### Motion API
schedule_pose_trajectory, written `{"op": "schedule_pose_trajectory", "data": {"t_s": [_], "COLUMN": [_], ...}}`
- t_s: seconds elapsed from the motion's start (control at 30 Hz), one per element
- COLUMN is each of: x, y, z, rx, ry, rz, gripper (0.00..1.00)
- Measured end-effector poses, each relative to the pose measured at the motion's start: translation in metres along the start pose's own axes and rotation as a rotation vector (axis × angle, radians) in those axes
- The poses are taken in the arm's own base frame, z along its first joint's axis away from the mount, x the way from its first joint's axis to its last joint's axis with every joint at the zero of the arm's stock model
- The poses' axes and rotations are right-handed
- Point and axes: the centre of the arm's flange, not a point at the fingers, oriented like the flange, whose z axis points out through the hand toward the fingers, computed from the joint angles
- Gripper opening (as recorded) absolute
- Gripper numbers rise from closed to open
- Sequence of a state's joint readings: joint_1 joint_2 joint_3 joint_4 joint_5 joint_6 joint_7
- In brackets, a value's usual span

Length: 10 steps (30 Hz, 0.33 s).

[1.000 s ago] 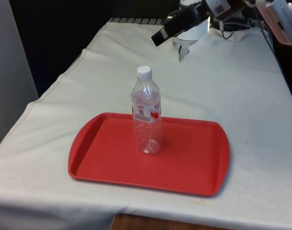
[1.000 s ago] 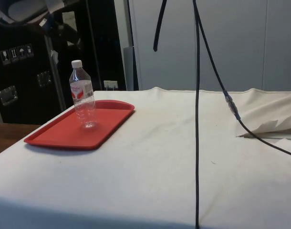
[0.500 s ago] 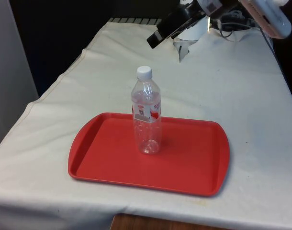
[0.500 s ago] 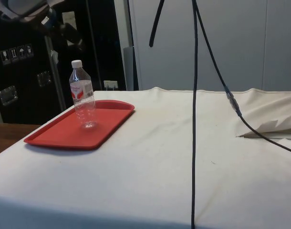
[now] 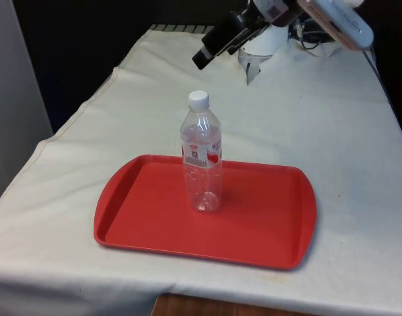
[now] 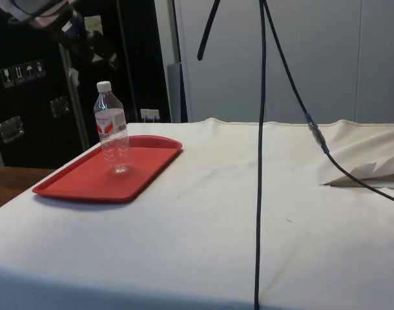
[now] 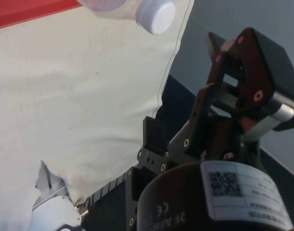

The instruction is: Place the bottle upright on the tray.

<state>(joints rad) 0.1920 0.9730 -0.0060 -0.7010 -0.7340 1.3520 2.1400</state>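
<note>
Black gripper (image 5: 202, 56) hangs in the air above the table's far end, well apart from the bottle, holding nothing; its fingers are spread wide. Clear plastic water bottle (image 5: 201, 155) with a white cap (image 7: 157, 16) stands upright on the red tray (image 5: 267, 227), atop the white cloth (image 5: 333, 131).

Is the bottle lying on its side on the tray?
No, the bottle stands upright on the red tray, with its white cap on top.
</note>
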Motion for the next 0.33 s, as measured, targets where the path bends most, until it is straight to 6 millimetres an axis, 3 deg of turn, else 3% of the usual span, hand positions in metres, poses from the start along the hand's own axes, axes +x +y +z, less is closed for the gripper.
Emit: {"op": "schedule_pose_trajectory", "data": {"t_s": [0.33], "x": [-0.0001], "y": [0.0012], "z": [0.0006], "rx": [-0.007], "ry": [0.006], "rz": [-0.001], "gripper": [1.0]}}
